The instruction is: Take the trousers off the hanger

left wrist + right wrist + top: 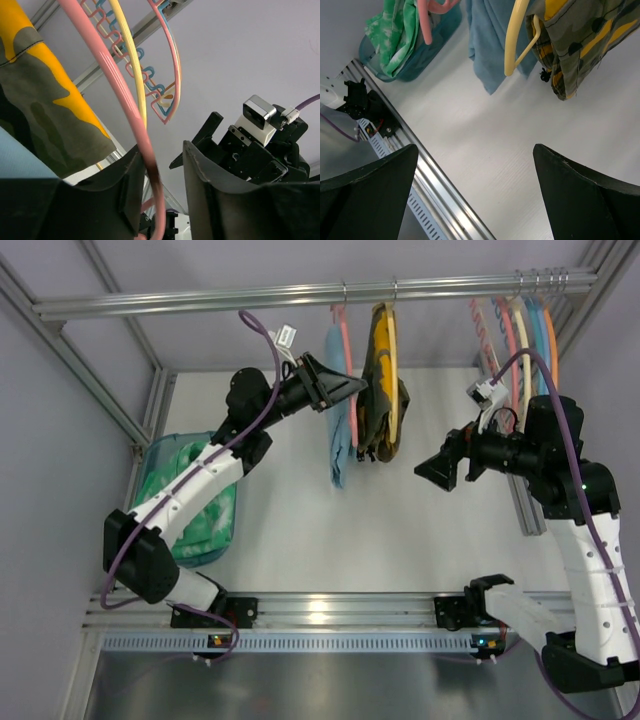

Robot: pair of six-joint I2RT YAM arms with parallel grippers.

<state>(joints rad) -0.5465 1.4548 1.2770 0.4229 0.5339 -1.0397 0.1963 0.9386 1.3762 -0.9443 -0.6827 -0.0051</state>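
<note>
**Salmon-pink hanger bracketed by the left end effector under the rail**

The plain light blue cloth trousers (338, 440) are seen draped over the thin salmon-pink hanger (345, 340), whose silver hook is caught on the silver metal rail (200, 298) near its middle. The garment is hung directly below the rail, its loose end pointed down at the white table (300, 540). Its long axis is judged to be vertical, while the hanger's plane is set crosswise to the rail.

The left end effector (352, 388) has been raised to just under the rail, beside the trousers. In the left wrist view the hanger's pink arm (115, 85) is run between the 2 fingers of the left end effector (165, 150). The fingers are apart: the arm lies against 1 finger and a gap is left at the other, so no clamp is shown. This placement is judged to be meant for steadying the hanger while the cloth is drawn off.

The right end effector (437, 468) is held lower and further along the rail, its fingers spread wide on nothing and aimed at the trousers (485, 40). It is probably kept ready for the pull.

The yellow hanger bearing the yellow-and-dark patterned garment (385, 390) is hung just beside the trousers on the rail, so snagging could be a risk.
</note>
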